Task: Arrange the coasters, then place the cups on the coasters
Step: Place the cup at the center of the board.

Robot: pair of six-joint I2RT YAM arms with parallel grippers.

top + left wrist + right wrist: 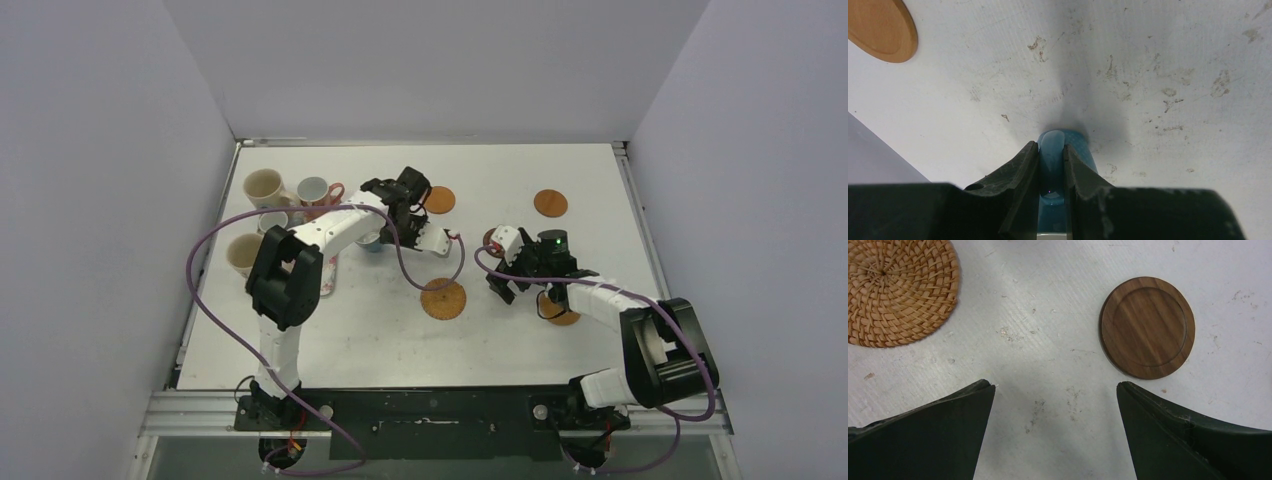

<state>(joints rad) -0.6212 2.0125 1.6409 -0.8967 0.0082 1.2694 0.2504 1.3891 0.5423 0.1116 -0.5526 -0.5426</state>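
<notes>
The bench carries everything; places run from the woven coaster at its middle. The left arm reaches beyond and left of that coaster so its left claw can pinch the blue cup, probably to carry it to a coaster. The other cups crowd far left of it, not yet served. The right claw hangs spread and empty just right of it, over bare bench, the dark coaster close ahead, likely its next pick. Two plain coasters lie beyond it, well apart. The second woven coaster, to its right, is half hidden under the right arm. I cannot tell whether the blue cup is lifted, nor whether wall or handle is pinched
</notes>
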